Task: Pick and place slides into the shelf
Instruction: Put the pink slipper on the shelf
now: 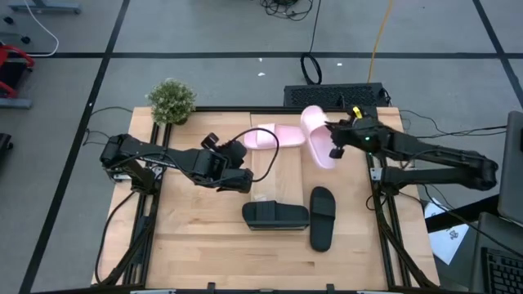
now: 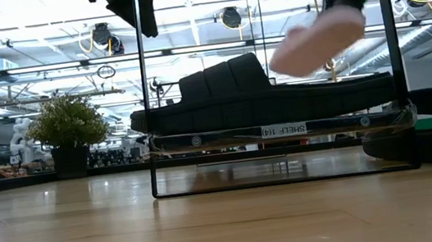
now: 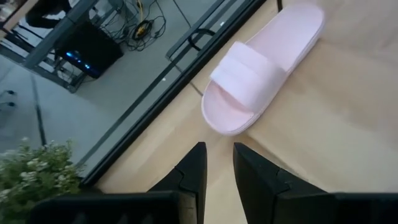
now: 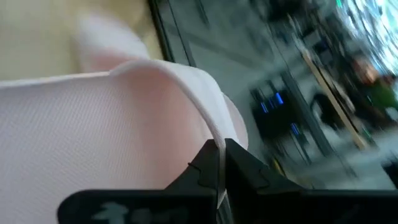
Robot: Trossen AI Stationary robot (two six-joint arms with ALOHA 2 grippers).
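The shelf [image 1: 270, 175] stands mid-surface between the two arms, with both black slides [image 1: 276, 215] lying on the near side of it, well apart from either set of fingers. The right gripper [image 1: 333, 139] has its fingers pinched shut on the strap edge of one pink slide [image 1: 316, 135], lifted clear, likely for carrying to the shelf. The left gripper [image 3: 219, 168] hovers with narrow, empty fingers just short of the other pink slide [image 3: 261, 68], which lies flat ahead of them.

Wooden table [image 1: 204, 229], four slides, plant [image 1: 172, 101]

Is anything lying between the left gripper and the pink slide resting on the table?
No. In the left wrist view, only bare wood separates the left gripper from the resting pink slide; the high view agrees.
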